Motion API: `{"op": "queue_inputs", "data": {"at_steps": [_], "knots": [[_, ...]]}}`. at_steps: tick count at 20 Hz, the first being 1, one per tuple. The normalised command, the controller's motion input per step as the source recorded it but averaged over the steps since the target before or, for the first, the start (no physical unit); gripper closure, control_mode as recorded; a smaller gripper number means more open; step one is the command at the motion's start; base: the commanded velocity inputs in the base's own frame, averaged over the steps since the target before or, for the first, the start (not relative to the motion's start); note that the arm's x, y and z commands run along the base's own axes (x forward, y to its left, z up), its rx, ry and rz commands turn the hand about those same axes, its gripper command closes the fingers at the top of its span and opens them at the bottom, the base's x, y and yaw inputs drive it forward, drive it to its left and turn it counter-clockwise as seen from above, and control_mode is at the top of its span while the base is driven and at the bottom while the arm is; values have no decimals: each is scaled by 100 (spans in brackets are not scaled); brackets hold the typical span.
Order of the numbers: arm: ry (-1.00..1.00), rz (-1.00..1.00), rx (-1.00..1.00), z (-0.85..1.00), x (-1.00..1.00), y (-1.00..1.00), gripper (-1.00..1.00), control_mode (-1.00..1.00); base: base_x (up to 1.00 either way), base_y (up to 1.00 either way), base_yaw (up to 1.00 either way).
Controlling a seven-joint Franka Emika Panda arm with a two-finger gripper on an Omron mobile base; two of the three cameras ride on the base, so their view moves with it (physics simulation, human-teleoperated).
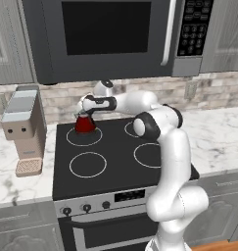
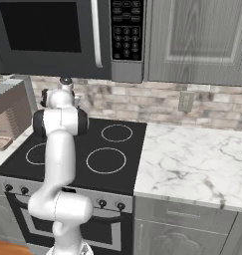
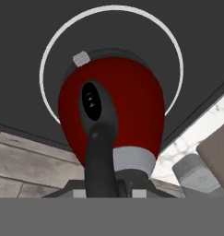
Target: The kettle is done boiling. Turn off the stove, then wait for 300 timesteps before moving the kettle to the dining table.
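Close under the hand camera, the kettle's dark handle [image 3: 98, 138] rises toward the end effector [image 1: 84, 111], whose closure I cannot tell. Red kettle [image 1: 84, 123] sits on the stove's [image 1: 118, 169] rear-left burner, lid on, contents hidden. Judging by this, lifting comes next, needing a firm handle grip.

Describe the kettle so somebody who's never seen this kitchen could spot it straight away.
Find the black glass-top stove under the microwave. On its back burner nearest the beige coffee machine sits the kettle, with the end effector just above it. It is the only red thing there: a small cone with a dark looped handle, well inside the burner's white ring.
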Motion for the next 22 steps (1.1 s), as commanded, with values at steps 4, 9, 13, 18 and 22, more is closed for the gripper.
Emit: {"op": "queue_inputs", "data": {"at_steps": [4,9,13,18,22], "knots": [[-16,-3,0,5,-59,-2,100,-100,0,0,0],[-10,-2,0,9,-64,-10,100,-100,0,0,0],[-4,-7,0,26,-59,-15,100,-100,0,0,0],[0,-7,0,60,-39,-22,100,-100,0,0,0],[0,-5,0,69,-25,-21,100,-100,0,0,0]]}}
